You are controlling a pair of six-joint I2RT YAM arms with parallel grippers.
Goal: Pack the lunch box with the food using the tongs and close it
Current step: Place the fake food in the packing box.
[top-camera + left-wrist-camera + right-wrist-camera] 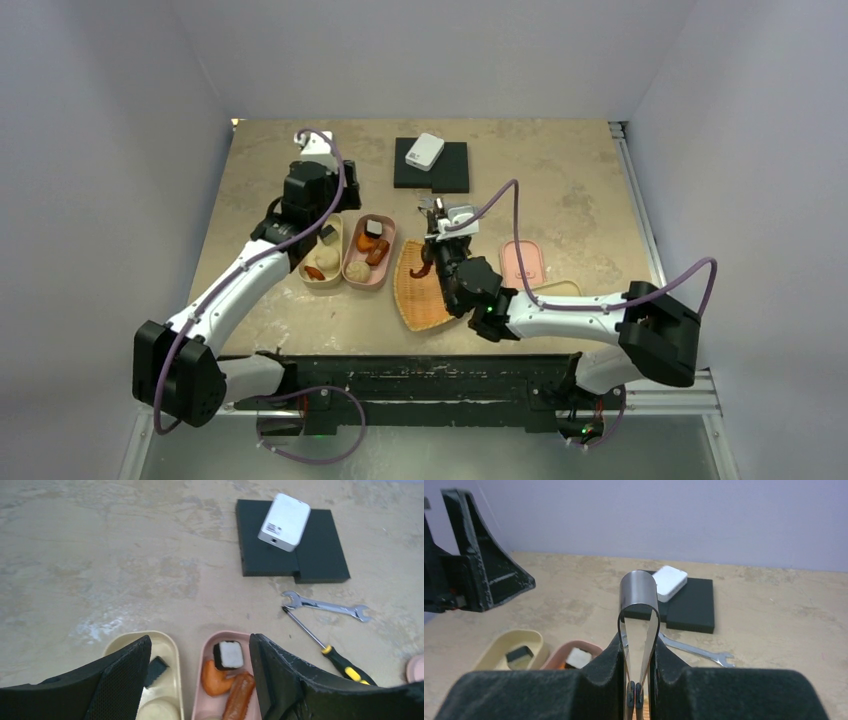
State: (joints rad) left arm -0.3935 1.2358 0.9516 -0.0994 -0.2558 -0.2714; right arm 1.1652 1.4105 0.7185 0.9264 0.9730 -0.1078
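Centre of the top view: tabletop (pixel 560 180) carrying a beige lunch box half (pixel 320 290) at left and a pink lunch box half (pixel 362 286) touching it at right, both holding food. Left claw (pixel 325 225) hangs over the beige half's upper end, jaws spread wide, nothing held. Right claw (pixel 440 243), just right of the pink half, is clamped on the tongs (pixel 428 258) above a woven tray (pixel 415 305). Pink lid (pixel 523 262) lies right of the tray.

Lower part of the left wrist view: black-and-white piece (pixel 229 655), orange piece (pixel 214 679) and brown sausage (pixel 239 696) in the pink half; bun (pixel 161 711) and small black piece (pixel 156 671) in the beige half. Wrench (pixel 325 606) and screwdriver (pixel 327 650) lie at right. White box (pixel 285 522) sits on a black pad (pixel 320 560), upper right.

Bottom centre of the right wrist view: fingers (pixel 609 670) press the tongs' two arms nearly together. The looped end stands upright above them.
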